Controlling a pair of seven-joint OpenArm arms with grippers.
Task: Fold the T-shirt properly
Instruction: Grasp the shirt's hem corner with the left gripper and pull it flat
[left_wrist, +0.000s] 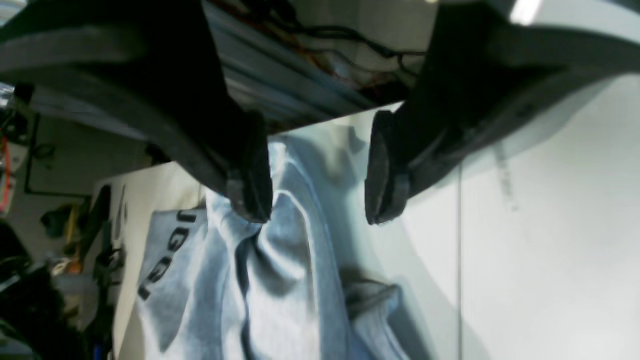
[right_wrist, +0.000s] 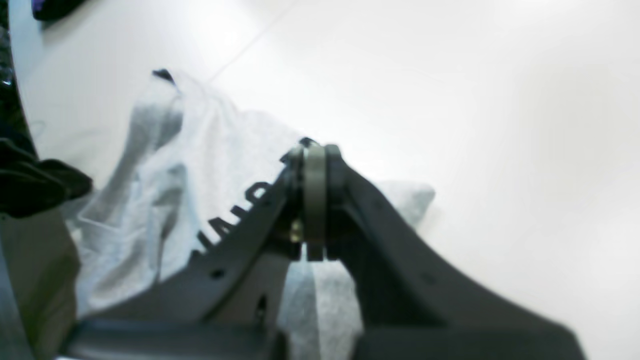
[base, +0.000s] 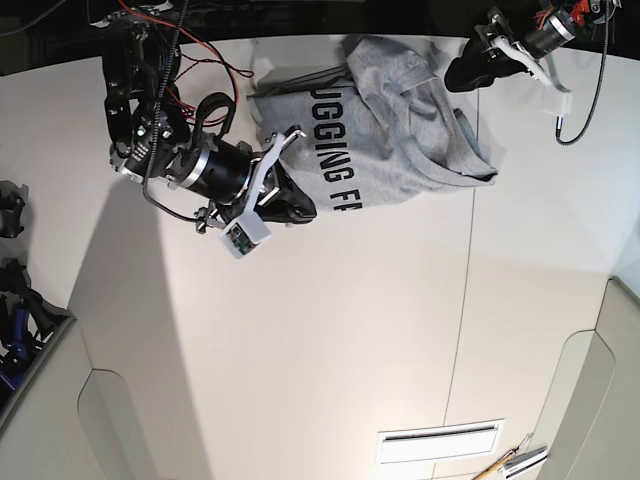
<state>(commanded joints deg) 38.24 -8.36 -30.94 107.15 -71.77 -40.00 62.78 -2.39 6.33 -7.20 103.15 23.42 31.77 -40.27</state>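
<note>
The light grey T-shirt (base: 400, 130) lies crumpled at the table's far edge, with its black lettering facing up. My left gripper (base: 452, 78) is at the shirt's right side. In the left wrist view this gripper (left_wrist: 317, 215) is open, its jaws straddling a ridge of the shirt (left_wrist: 290, 280), and one fingertip (left_wrist: 250, 200) is above the fabric. My right gripper (base: 305, 210) is at the shirt's near edge by the lettering. In the right wrist view it (right_wrist: 314, 147) is shut, low over the shirt (right_wrist: 165, 200). No fabric shows between its fingers.
The white table (base: 330, 350) has a seam (base: 465, 300) running front to back. Red and black cables (base: 200, 60) hang by the right-wrist arm. Dark objects (base: 12, 215) sit at the left edge. A white slotted panel (base: 440, 440) and tools (base: 510, 462) lie near the front.
</note>
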